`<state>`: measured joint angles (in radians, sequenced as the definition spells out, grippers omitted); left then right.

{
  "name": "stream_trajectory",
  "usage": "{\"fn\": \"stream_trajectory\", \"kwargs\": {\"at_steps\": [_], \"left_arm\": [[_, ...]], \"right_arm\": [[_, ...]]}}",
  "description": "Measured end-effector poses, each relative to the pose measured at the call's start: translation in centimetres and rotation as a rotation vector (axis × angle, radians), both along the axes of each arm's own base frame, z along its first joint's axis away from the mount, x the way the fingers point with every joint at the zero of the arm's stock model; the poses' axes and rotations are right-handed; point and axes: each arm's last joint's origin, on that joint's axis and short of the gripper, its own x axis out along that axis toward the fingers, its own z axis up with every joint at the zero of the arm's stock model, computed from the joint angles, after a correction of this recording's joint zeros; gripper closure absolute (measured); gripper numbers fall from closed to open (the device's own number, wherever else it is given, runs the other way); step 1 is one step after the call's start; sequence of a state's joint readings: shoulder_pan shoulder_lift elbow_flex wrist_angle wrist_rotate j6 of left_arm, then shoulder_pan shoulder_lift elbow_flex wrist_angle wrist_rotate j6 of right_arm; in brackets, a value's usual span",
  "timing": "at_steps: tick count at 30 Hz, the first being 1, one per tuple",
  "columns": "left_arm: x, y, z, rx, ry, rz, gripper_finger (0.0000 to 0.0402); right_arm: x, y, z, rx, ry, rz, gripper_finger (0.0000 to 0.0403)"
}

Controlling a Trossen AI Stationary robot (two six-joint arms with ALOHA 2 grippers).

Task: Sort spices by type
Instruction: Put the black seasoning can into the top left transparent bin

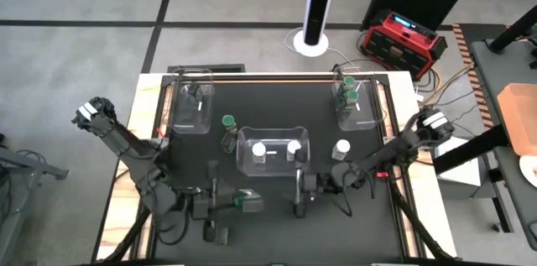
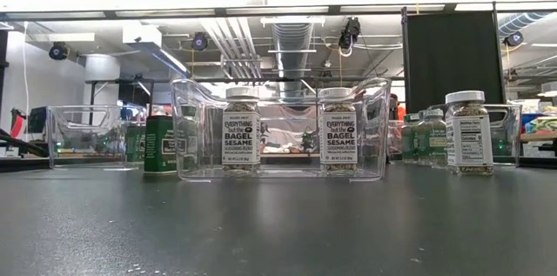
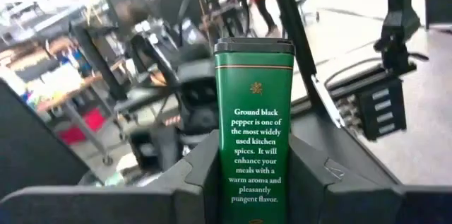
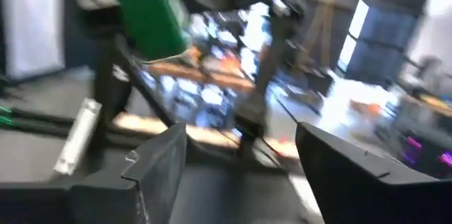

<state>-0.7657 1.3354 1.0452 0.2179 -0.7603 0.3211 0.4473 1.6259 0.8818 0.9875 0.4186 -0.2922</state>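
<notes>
My left gripper [image 1: 245, 203] is near the table's front edge, shut on a green tin of ground black pepper [image 3: 254, 111] with a dark lid. My right gripper [image 1: 299, 192] is just to its right, open with nothing between its fingers [image 4: 240, 146]; the green tin [image 4: 141, 8] shows beyond it. Two white-lidded spice jars [image 2: 241, 130] [image 2: 340, 130] stand in the middle clear bin [image 1: 273, 165]. A white-lidded jar [image 1: 341, 148] stands on the table right of that bin. Another green tin stands left of it. My left gripper pinches the green tin between its two fingers [image 3: 203, 171], by the tin's two narrow sides at the lower part [image 3: 254, 189]. The tin runs along the fingers, its lidded end [image 3: 254, 44] pointing away from the wrist. In the high view it lies roughly level, pointing toward the table's right.
A clear bin [image 1: 191, 108] at the far left holds a dark jar. A clear bin [image 1: 356, 106] at the far right holds green-lidded jars. A green tin [image 2: 159, 144] stands left of the middle bin. Open dark tabletop lies between the bins and the front edge.
</notes>
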Motion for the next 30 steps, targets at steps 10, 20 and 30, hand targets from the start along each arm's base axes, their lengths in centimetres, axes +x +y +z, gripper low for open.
{"fn": "stream_trajectory", "kwargs": {"at_steps": [10,20,30], "left_arm": [[0.8,1.0,-1.1,0.017,-0.058,-0.042,0.0309],[1.3,1.6,-1.1,0.022,-0.061,-0.018,0.0309],[1.6,2.0,-1.2,0.023,-0.06,-0.008,0.0304]], "right_arm": [[2.7,1.9,0.8,-0.099,-0.067,0.029,0.0102],[3.9,2.4,2.8,-0.136,-0.045,0.043,0.012],[4.1,2.4,3.4,-0.144,-0.046,0.032,0.0238]]}}
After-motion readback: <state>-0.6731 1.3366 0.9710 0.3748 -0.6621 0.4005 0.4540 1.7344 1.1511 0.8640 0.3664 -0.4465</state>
